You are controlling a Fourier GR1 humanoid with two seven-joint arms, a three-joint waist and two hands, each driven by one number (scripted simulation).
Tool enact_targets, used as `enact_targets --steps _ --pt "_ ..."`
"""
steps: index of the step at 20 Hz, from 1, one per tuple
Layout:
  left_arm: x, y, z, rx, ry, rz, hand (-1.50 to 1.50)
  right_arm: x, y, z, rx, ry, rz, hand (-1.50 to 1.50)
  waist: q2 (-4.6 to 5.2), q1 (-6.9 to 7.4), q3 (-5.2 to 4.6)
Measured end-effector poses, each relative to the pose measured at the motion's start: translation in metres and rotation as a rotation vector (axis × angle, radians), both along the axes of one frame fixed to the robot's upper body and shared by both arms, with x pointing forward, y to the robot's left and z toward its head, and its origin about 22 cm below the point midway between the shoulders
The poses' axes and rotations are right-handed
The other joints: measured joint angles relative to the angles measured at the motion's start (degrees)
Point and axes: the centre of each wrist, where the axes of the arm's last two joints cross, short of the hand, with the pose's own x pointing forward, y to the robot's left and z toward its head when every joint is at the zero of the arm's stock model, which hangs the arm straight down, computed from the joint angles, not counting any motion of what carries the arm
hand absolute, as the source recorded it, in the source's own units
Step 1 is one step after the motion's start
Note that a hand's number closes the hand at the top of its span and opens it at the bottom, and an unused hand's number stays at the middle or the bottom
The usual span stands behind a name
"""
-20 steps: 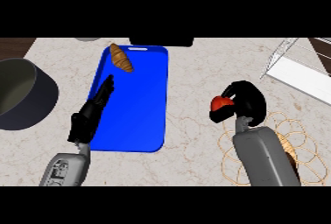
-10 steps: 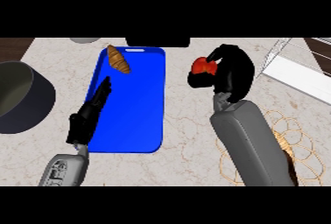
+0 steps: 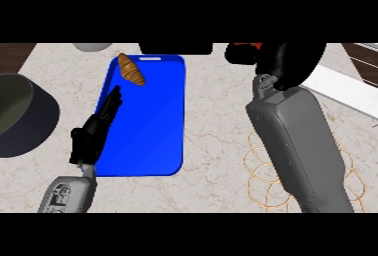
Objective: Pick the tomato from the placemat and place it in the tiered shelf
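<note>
One tomato (image 3: 253, 46) is in play, and it is already off the mat (image 3: 148, 125): only a small red part of it shows at about 1 o'clock in the view, at the top edge, inside the curled black fingers of the right hand (image 3: 277, 57). So the picking seems done. The hand is closed round the tomato and hides most of it. The shelf (image 3: 347, 82), a white frame with thin wires, lies at 2 o'clock, just beside that hand. I judge that the carry is near its end, but the tomato is not yet in the shelf; the placing and the release are left.

The left hand (image 3: 92, 135) rests at 9 o'clock over the left edge of the tray, fingers straight and together, holding nothing.

By count: one blue tray, in the middle; one croissant (image 3: 131, 69) on its far end at 11 o'clock; one dark pot (image 3: 22, 117) at 9 o'clock, cut by the left edge; one wicker placemat (image 3: 266, 172) on the counter (image 3: 214, 150) at 5 o'clock, partly under the right forearm. A pale object at 11 o'clock and a dark one at 12 o'clock touch the top edge; I cannot tell what they are.
</note>
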Motion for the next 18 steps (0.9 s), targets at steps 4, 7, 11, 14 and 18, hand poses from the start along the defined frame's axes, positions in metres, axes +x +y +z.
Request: enact_targets --steps 4,7,11,14,18 --pt "0.000 0.002 -0.004 -0.003 -0.001 0.003 0.00 0.001 -0.012 0.023 -0.039 -0.063 -0.077 1.50 0.02 -0.17 0.00" --pt "-0.002 0.003 -0.008 -0.004 0.000 0.000 0.00 0.005 -0.021 0.042 -0.077 -0.091 -0.133 1.50 0.05 -0.12 0.01" --pt "-0.006 -0.001 -0.007 -0.001 0.009 -0.006 0.00 0.008 -0.038 0.063 -0.094 -0.108 -0.192 1.50 0.05 0.03 0.02" --pt "-0.003 -0.005 -0.004 0.002 0.001 -0.005 0.00 0.014 -0.054 0.082 -0.101 -0.113 -0.231 1.50 0.14 0.10 0.03" --pt "-0.005 -0.008 -0.003 -0.001 -0.002 -0.004 0.00 0.022 -0.072 0.094 -0.124 -0.113 -0.289 1.50 0.18 0.26 0.03"
